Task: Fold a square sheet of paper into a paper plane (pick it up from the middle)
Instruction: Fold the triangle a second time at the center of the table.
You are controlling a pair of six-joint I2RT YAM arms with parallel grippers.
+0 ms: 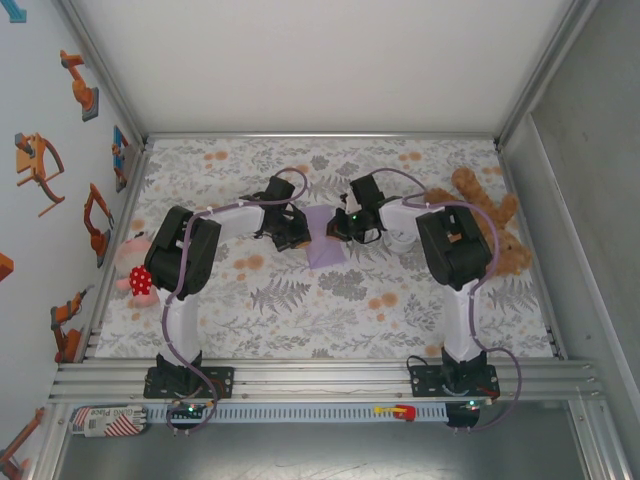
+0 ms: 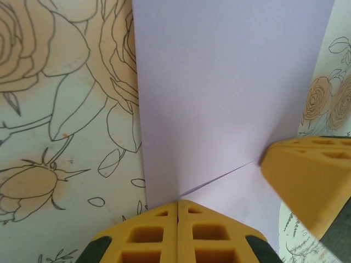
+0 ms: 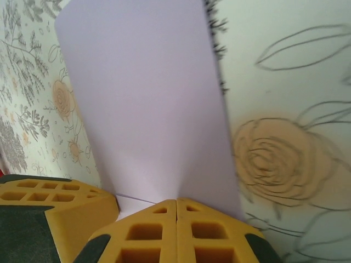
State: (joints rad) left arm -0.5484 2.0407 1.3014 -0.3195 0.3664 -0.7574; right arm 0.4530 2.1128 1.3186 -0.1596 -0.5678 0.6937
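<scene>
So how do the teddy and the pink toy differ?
The teddy is brown; the pink toy is pink with a red spotted patch. The teddy is clearly bigger than the pink toy. The teddy lies at the right edge of the cloth, the pink toy at its left edge. Both rest on the cloth, apart from the paper.

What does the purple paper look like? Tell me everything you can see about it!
The purple paper is plain pale lavender, thin and smooth, with no print. It lies flat on the flowery tablecloth mid-table, longer than wide, edges straight. A fine slanted line, either a crease or a layer's edge, runs between the two grippers' tips. The left gripper and right gripper, both shut, seem to rest their tips on it.
</scene>
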